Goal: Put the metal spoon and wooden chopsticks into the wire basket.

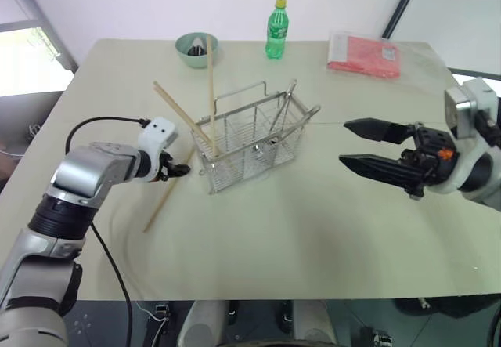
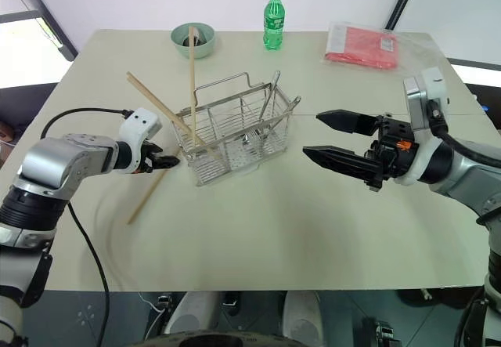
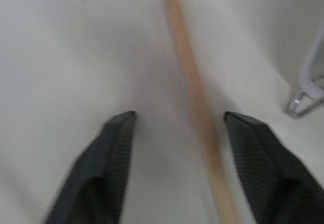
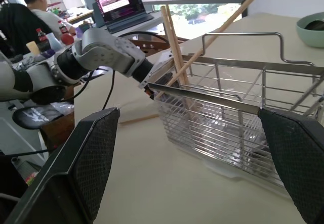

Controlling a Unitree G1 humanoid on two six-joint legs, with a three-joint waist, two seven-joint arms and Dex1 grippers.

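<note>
The left hand (image 2: 168, 160) is reaching forward and down beside the wire basket (image 2: 235, 135), its fingers (image 3: 116, 138) standing apart on either side of one of the wooden chopsticks (image 3: 195, 97) lying flat on the surface (image 2: 313, 229), not closed on it. Three more chopsticks are leaning in the basket, and thin metal utensils are standing in it; which is the metal spoon cannot be told. The right hand (image 2: 333, 137) is hovering level, pointing at the basket, spread wide and holding nothing. A green bottle (image 2: 273, 19), a bowl (image 2: 193, 39) and a red packet (image 2: 362, 48) are sitting at the far edge; no writing is legible. In the right wrist view, a person (image 4: 28, 6) is sitting by a laptop (image 4: 124, 6).
</note>
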